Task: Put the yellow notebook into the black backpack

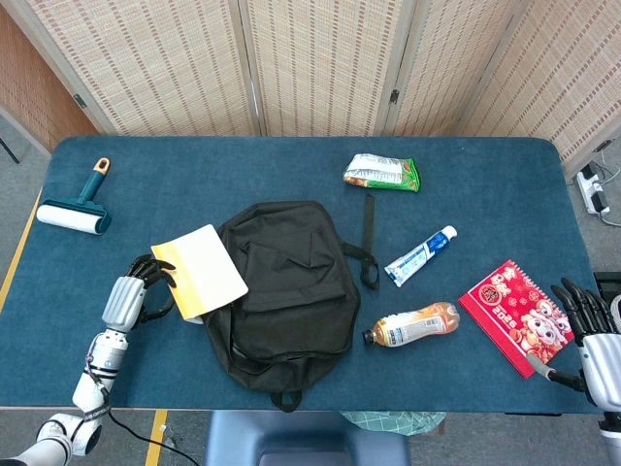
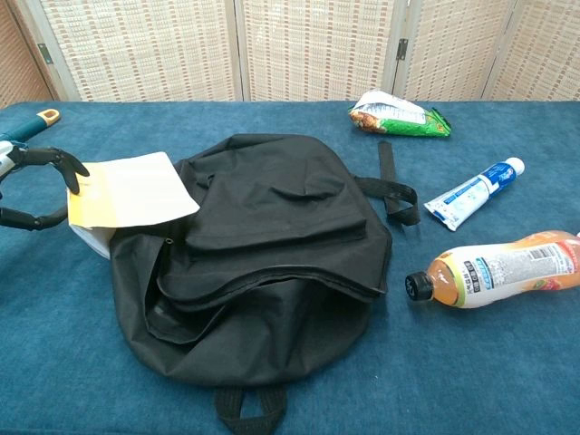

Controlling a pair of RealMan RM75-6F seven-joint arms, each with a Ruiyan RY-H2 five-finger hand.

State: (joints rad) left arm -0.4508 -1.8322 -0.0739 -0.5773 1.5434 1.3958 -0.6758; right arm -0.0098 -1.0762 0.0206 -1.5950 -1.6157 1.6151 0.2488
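Observation:
The yellow notebook (image 1: 199, 271) lies against the left side of the black backpack (image 1: 291, 286), its right end over the bag's left edge. My left hand (image 1: 136, 286) holds the notebook's left edge, fingers above and thumb below; the chest view shows the same hand (image 2: 36, 186) pinching the notebook (image 2: 131, 195) beside the backpack (image 2: 263, 263). The bag's zip opening gapes along its near side. My right hand (image 1: 597, 335) hovers near the table's right edge with its fingers spread, holding nothing.
A lint roller (image 1: 78, 209) lies far left. A green snack bag (image 1: 381, 173), a toothpaste tube (image 1: 420, 254), an orange drink bottle (image 1: 412, 325) and a red calendar (image 1: 514, 309) lie right of the bag. A loose strap (image 1: 369, 238) trails from it.

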